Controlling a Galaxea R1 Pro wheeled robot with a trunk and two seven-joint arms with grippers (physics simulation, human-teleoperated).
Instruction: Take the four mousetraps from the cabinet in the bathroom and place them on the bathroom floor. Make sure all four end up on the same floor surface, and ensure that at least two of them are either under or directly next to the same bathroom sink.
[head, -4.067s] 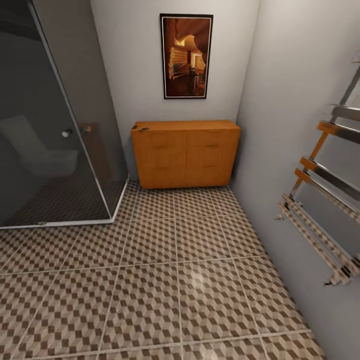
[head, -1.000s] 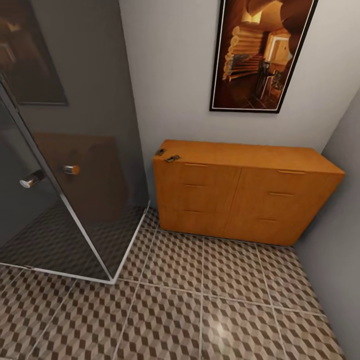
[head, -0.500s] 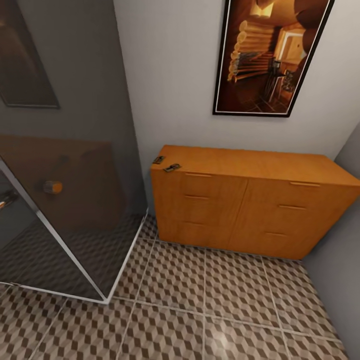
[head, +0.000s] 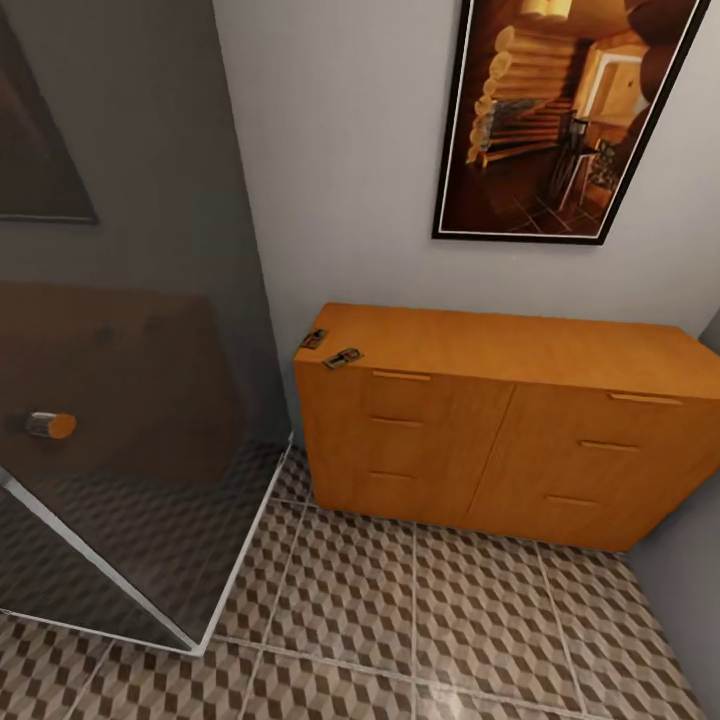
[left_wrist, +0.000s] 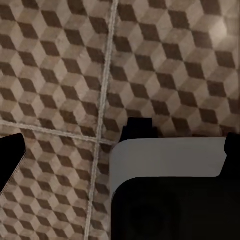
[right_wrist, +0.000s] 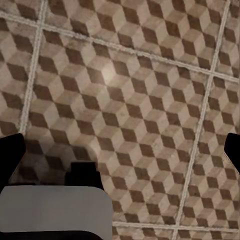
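Two mousetraps, small dark slabs with grey wire, lie at the cabinet's top-left corner, frame centre. Glass shower wall borders left; patterned bathroom floor lies open below. Jaws state: both open.

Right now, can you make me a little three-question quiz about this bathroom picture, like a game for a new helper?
1. True or false: the mousetraps lie on top of the cabinet, near the end closest to the glass shower wall.
2. How many mousetraps can you make out in the head view?
3. What hangs on the wall above the cabinet: A) a mirror, B) a framed picture, C) a towel?

Key
1. True.
2. Two small dark shapes show; any others cannot be made out.
3. B.
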